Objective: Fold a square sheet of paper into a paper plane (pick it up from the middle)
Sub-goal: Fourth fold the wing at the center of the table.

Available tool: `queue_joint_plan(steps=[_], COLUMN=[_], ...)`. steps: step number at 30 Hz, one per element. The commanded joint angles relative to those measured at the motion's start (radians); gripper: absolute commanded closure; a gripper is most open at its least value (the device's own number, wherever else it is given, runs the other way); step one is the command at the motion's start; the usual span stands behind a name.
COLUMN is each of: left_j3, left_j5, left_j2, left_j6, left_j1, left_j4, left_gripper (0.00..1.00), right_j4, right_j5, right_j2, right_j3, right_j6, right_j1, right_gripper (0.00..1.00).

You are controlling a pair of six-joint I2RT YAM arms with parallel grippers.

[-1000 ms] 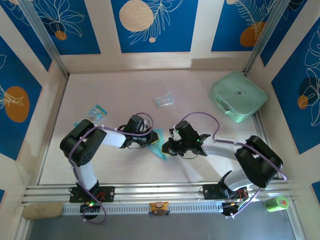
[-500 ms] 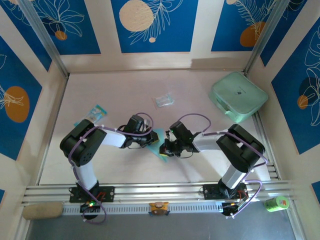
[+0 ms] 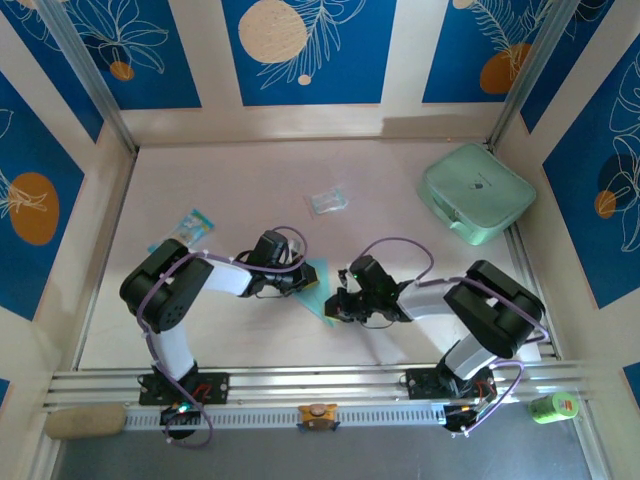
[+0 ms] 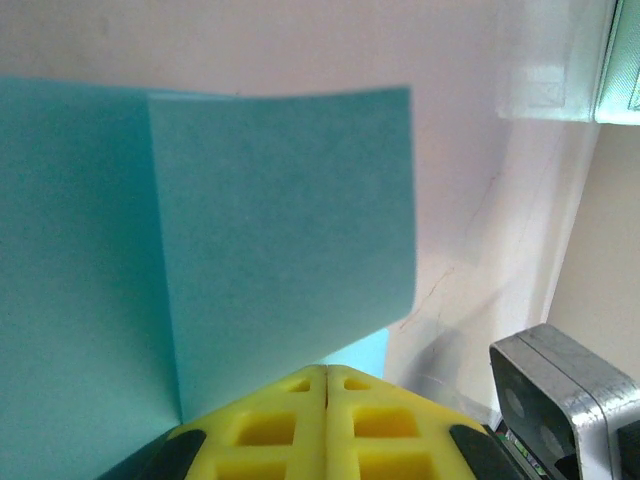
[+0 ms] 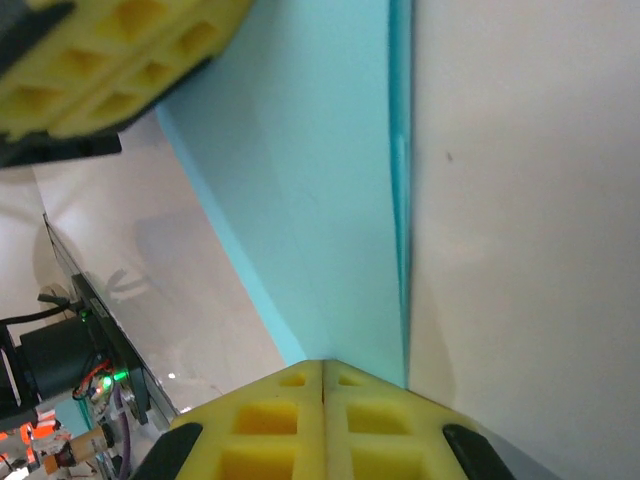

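The left gripper (image 3: 300,280) has its yellow fingers (image 4: 270,430) pressed together with no gap at the seam. They rest at the near edge of the square sheet of paper (image 3: 320,283). In its wrist view, the sheet spreads ahead of the tips and off to their left, and a folded flap (image 4: 285,230) lies straight ahead of them. The flap's crease runs away from the fingers just left of the seam.

In the top view the sheet is a slim light-blue triangle lying between the two sets of fingertips. Its long axis runs roughly along the line that joins them.

The right gripper (image 3: 338,303) is also closed, pad against pad. Its fingers (image 5: 270,440) sit at the sheet's opposite edge. A long folded edge (image 5: 402,200) starts just right of its seam and runs straight away. Both arms look equally near. I cannot tell whether either pair pinches the paper or only presses on it. Any further fold probably hinges on that straight edge.
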Motion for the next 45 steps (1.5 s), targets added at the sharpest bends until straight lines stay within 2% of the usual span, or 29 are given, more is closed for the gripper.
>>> queue_joint_plan(steps=[1, 7, 15, 19, 23, 26, 28, 34, 45], left_j3=[-0.026, -0.029, -0.037, -0.046, -0.065, -0.079, -0.085, -0.092, -0.083], left_j5=[-0.054, -0.056, -0.054, -0.058, -0.069, -0.087, -0.099, -0.102, -0.093], left_j2=[0.037, 0.038, 0.034, 0.026, 0.015, -0.002, -0.015, -0.031, -0.022], left_j6=[-0.005, -0.006, -0.012, -0.018, -0.038, -0.052, -0.057, -0.058, -0.048], left_j1=[0.016, 0.017, 0.017, 0.015, 0.01, -0.002, -0.012, -0.018, -0.018], left_j4=[-0.035, -0.031, -0.021, -0.014, 0.006, 0.012, 0.009, 0.012, 0.007], left_gripper=[0.96, 0.96, 0.96, 0.96, 0.96, 0.96, 0.96, 0.96, 0.96], right_j4=[-0.148, -0.267, -0.378, -0.446, -0.425, -0.379, -0.36, -0.348, -0.301], right_j5=[-0.013, 0.02, 0.051, 0.068, 0.056, 0.024, -0.009, -0.01, -0.022], right_j2=[-0.023, -0.081, -0.212, -0.319, -0.398, -0.348, -0.262, -0.029, 0.102], right_j3=[-0.06, -0.093, -0.1, -0.055, -0.014, 0.04, 0.104, 0.265, 0.33], right_j6=[0.008, -0.007, -0.026, -0.037, -0.049, -0.071, -0.087, -0.1, -0.092], right_j1=[0.031, 0.084, 0.088, 0.071, 0.015, -0.034, -0.05, -0.028, -0.012], right_gripper=[0.97, 0.97, 0.98, 0.97, 0.96, 0.95, 0.96, 0.96, 0.96])
